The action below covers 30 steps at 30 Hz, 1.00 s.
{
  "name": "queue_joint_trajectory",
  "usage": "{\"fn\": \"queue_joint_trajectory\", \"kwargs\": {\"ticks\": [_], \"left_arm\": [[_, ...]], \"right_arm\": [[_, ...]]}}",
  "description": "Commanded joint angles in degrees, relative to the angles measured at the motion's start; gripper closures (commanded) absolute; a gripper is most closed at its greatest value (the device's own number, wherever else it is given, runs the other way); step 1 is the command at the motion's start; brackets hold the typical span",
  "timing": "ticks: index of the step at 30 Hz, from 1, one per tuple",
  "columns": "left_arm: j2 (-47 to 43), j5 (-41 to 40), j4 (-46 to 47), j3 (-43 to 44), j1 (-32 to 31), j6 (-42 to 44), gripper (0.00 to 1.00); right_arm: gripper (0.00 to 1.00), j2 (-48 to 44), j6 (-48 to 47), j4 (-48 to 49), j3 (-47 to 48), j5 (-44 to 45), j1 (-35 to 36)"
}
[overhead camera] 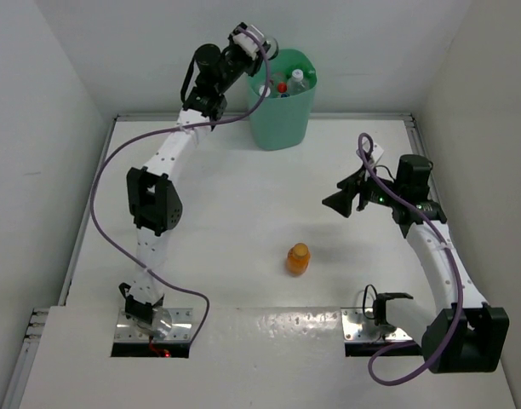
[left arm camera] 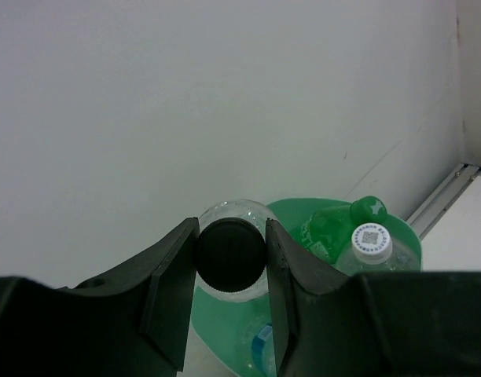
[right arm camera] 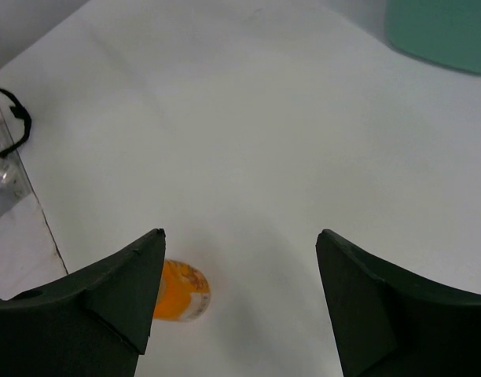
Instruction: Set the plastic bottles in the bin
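My left gripper point(left arm camera: 231, 255) is shut on the black cap of a clear bottle point(left arm camera: 232, 212) and holds it over the rim of the mint-green bin point(overhead camera: 282, 98). Inside the bin point(left arm camera: 225, 330) lie several bottles: a green one point(left arm camera: 335, 228), a white-capped one point(left arm camera: 372, 241), a blue-capped one point(left arm camera: 262, 345) and a red-capped one point(overhead camera: 282, 88). The orange bottle point(overhead camera: 298, 258) stands alone on the table. My right gripper point(overhead camera: 344, 199) is open and empty, raised right of it; the orange bottle shows beside its left finger in the right wrist view point(right arm camera: 179, 291).
White walls close in the table on three sides. A raised white ledge point(overhead camera: 269, 341) with both arm bases runs along the near edge. A purple cable point(overhead camera: 107, 170) loops left of the left arm.
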Motion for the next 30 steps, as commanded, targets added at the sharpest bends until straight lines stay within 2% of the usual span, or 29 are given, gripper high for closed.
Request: {"fn": "queue_joint_trajectory", "kwargs": {"ticks": [1, 4, 5, 7, 8, 9, 10, 15, 19, 22, 23, 24, 25, 28, 30], "left_arm": [[1.53, -0.46, 9.14, 4.85, 0.28, -0.99, 0.94], [4.17, -2.47, 10.54, 4.86, 0.28, -1.52, 0.87], [5.3, -3.09, 11.67, 4.86, 0.28, -1.52, 0.64], [6.45, -6.58, 12.48, 5.47, 0.28, -1.52, 0.48], [7.07, -7.74, 12.48, 6.26, -0.33, -0.91, 0.26], [8.2, -10.45, 12.48, 7.05, -0.34, 1.53, 0.09], [8.22, -11.7, 12.48, 7.84, -0.95, 2.43, 0.02], [4.54, -11.71, 12.39, 8.73, -0.95, 3.58, 0.0], [-6.26, -13.82, 9.84, 2.85, -0.95, -0.88, 0.0], [-18.73, -11.45, 8.17, -8.29, 1.06, -5.02, 0.0], [-21.99, -9.27, 7.47, -15.46, 1.07, -5.04, 0.0], [-25.24, -8.38, 6.68, -19.1, 1.07, -5.04, 0.0], [-31.54, -7.85, 6.67, -22.79, 1.07, -4.17, 0.0], [-42.1, -8.1, 6.67, -36.59, -0.07, 0.14, 0.0], [-45.56, -8.11, 4.24, -42.48, -0.08, 0.15, 0.0]], "right_arm": [[0.24, -0.92, -11.0, -6.93, -0.15, -3.57, 0.42], [0.24, -2.85, -16.22, -12.91, -1.02, -3.4, 2.08], [0.24, -3.72, -16.75, -13.53, -1.64, -3.58, 2.35], [0.23, -4.95, -18.68, -15.1, -2.69, -3.32, 2.53], [0.23, -5.92, -19.65, -15.73, -2.87, -3.05, 3.4], [0.21, -6.62, -21.49, -17.3, -2.96, -2.01, 3.93], [0.19, -7.15, -22.37, -17.58, -3.48, -1.65, 4.29], [0.12, -9.09, -21.59, -16.26, -5.68, -0.86, 6.49], [0.1, -10.67, -20.19, -13.19, -8.4, 0.55, 8.51], [0.1, -11.11, -20.71, -9.85, -10.69, 1.08, 10.44], [0.1, -11.03, -21.06, -9.06, -11.56, 1.08, 10.88], [0.1, -10.85, -21.24, -8.7, -11.75, 1.17, 12.01], [0.1, -9.81, -21.59, -7.92, -12.01, 1.17, 12.63], [0.1, -7.69, -22.29, -5.02, -13.06, 0.82, 15.35], [0.1, -6.38, -22.56, -2.73, -13.07, 0.56, 16.67]]}}
